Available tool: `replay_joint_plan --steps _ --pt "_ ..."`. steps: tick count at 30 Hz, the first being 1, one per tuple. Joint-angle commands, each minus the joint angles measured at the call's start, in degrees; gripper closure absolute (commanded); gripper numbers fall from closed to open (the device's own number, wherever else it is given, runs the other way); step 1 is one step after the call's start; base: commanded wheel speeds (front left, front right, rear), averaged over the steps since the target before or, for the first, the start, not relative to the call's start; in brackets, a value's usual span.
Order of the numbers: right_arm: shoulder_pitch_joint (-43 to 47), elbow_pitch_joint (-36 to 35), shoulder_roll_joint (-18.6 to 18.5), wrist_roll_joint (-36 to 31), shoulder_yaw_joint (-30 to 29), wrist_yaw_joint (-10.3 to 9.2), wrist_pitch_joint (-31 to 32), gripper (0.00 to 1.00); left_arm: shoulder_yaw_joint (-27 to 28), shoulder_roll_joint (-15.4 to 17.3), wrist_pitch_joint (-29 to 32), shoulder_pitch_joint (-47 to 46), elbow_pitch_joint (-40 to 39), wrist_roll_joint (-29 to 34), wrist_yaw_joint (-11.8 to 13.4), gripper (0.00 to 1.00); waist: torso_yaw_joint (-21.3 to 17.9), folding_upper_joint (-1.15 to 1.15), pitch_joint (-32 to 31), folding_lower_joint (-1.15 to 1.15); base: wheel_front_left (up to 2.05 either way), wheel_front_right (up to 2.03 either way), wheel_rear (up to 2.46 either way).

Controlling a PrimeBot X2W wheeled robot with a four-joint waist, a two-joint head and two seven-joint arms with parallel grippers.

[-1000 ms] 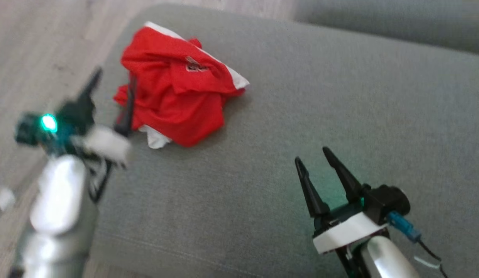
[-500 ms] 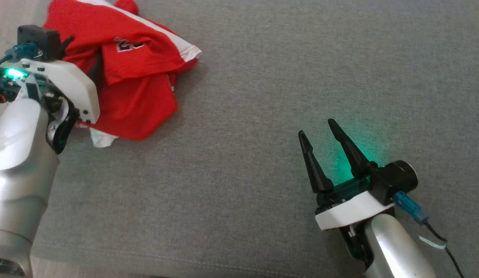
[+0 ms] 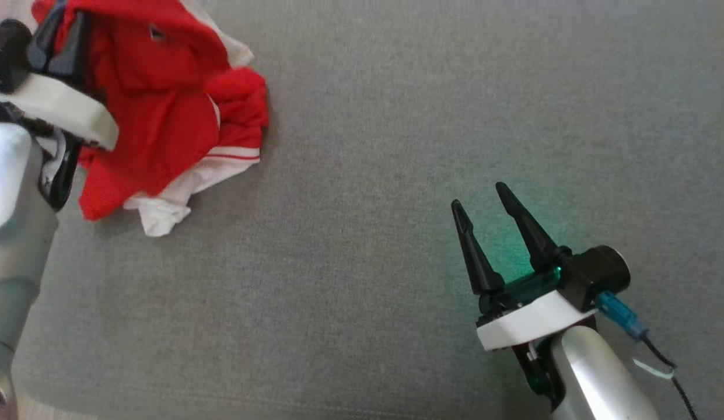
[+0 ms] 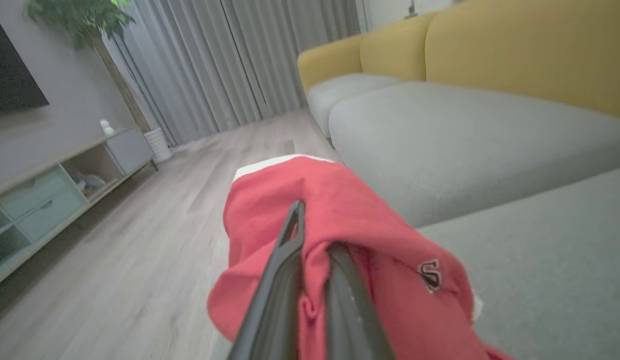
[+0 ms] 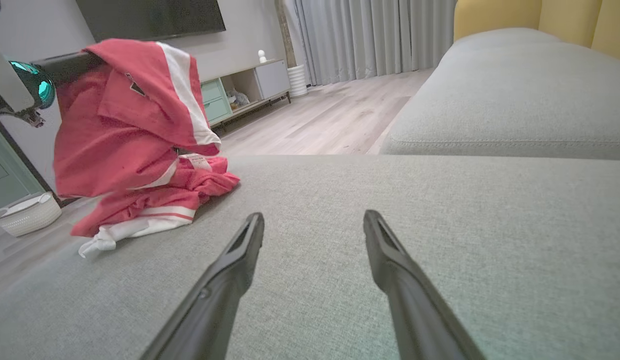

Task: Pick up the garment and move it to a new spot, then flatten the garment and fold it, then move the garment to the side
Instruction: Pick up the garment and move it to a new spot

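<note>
On a grey sofa cushion [image 3: 397,175], the left gripper [image 4: 317,227] clamps a red-and-white garment [image 3: 163,116], its badge lettering unreadable, while the right gripper [image 3: 478,195] waits, jaws apart.

Living-room setting, evenly lit.
Grey sofa cushion [image 5: 439,200] under the right gripper [image 5: 313,216]; ahead, pale plank floor [image 5: 329,120] and grey curtains [image 5: 369,35]; ahead-left, low TV cabinet [image 5: 270,77]; ahead-right, yellow backrest [image 5: 564,15].

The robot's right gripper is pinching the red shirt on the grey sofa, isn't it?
No, it is the left gripper that is pinching the red shirt on the grey sofa, as the left wrist view shows. The right gripper is open with nothing between its fingers.
</note>
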Motion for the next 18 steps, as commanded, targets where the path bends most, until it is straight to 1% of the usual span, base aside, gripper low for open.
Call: replay_joint_plan --steps 1,6,10,14,18 --pt "0.1 -1.5 0.0 0.6 1.6 -0.04 -0.6 0.00 3.0 3.3 -1.7 -3.0 -1.9 0.4 0.6 1.00 -0.3 0.00 -2.7 0.00 0.00 0.00 0.00" --pt "1.7 -1.2 0.0 2.1 1.6 -0.04 -0.6 0.00 3.7 3.5 -3.5 -2.7 -9.1 2.2 0.9 1.00 -0.5 0.00 -7.1 0.00 0.00 0.00 0.00" --pt "2.4 -1.3 0.0 3.2 2.1 -0.04 -0.6 0.00 1.8 3.4 -3.2 -1.0 -14.6 3.0 0.4 1.00 -1.2 0.00 -9.5 0.00 0.00 0.00 0.00" --pt "2.4 -1.9 0.0 4.2 2.0 -0.04 -0.6 0.00 -1.0 2.8 0.4 0.7 -20.4 2.9 0.1 1.00 -3.1 0.00 -10.2 0.00 0.00 0.00 0.00" --pt "1.8 -2.5 0.0 5.0 1.5 -0.04 -0.6 0.00 -4.0 1.8 4.7 2.7 -25.6 2.4 -0.1 1.00 -6.7 0.00 -9.8 0.00 0.00 0.00 0.00"
